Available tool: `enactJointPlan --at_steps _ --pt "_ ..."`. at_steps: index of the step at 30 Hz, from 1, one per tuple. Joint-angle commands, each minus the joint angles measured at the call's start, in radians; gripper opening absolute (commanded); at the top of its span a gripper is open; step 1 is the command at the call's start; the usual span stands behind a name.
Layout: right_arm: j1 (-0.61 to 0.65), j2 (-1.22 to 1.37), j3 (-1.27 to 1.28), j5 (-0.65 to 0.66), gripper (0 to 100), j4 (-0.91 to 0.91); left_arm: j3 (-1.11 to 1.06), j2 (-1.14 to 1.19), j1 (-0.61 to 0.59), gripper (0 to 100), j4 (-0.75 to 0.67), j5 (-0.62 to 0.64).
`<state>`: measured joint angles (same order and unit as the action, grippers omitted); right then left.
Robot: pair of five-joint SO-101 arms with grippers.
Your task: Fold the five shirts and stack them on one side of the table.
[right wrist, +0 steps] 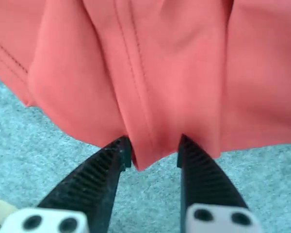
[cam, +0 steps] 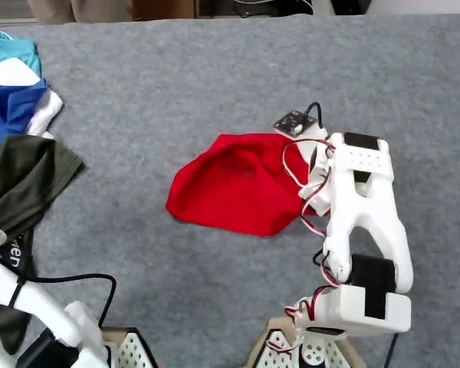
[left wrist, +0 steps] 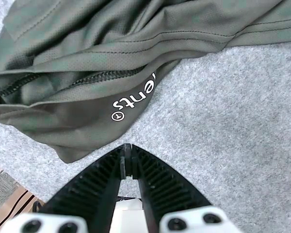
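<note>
The red shirt point(cam: 238, 188) lay crumpled in a rough mound near the middle of the table point(cam: 215, 69), not laid flat, with one edge on the right arm's side. In the right wrist view a bunched fold of its hem point(right wrist: 150, 97) hung between the fingers of the right gripper point(right wrist: 153, 150). The jaws stood spread, one on each side of the fold and close against the cloth (whether they were actually pressing it could not be told).

The other four shirts sat in a loose heap at the table's left edge, well apart from the red one. The teal shirt point(cam: 11, 47) was farthest back, with the white shirt point(cam: 15, 73) next to it and the blue shirt point(cam: 15, 111) lying over the white. The olive shirt point(cam: 23, 180) was nearest the arms, rumpled and overlapping the blue one. None of the heap looked folded.

The left gripper point(left wrist: 128, 162) had its jaws pressed together with nothing between them. It sat over bare grey table just beside the olive shirt's lower edge point(left wrist: 111, 58), where some white print showed.

From above, the white right arm point(cam: 360, 215) stretched forward from its base to the red shirt's right edge. The left arm point(cam: 31, 307) ran from the near left corner towards the olive shirt.
</note>
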<state>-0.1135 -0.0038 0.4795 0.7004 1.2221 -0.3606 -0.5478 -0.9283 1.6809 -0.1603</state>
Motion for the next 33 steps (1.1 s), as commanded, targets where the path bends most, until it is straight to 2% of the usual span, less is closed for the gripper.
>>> enactJointPlan --at_steps 1,7,20,26,29,33 --pt "-0.018 0.001 -0.021 -0.014 13.3 -0.011 0.041 -0.021 -0.003 2 -0.003 -0.009" --pt "-0.018 0.001 -0.038 -0.014 1.9 -0.009 0.041 -0.021 -0.006 2 -0.003 -0.009" --pt "-0.019 -0.001 -0.269 -0.017 1.6 0.002 0.041 -0.021 -0.002 2 -0.006 -0.009" --pt "-0.018 -0.008 -0.479 -0.068 1.3 0.157 0.034 -0.021 0.002 2 -0.009 -0.009" --pt "-0.018 -0.054 -0.591 -0.089 0.5 0.210 0.015 -0.002 0.083 2 -0.035 -0.005" --pt "-0.010 -0.116 -0.651 -0.091 0.5 0.221 -0.012 0.004 0.290 2 -0.074 0.031"
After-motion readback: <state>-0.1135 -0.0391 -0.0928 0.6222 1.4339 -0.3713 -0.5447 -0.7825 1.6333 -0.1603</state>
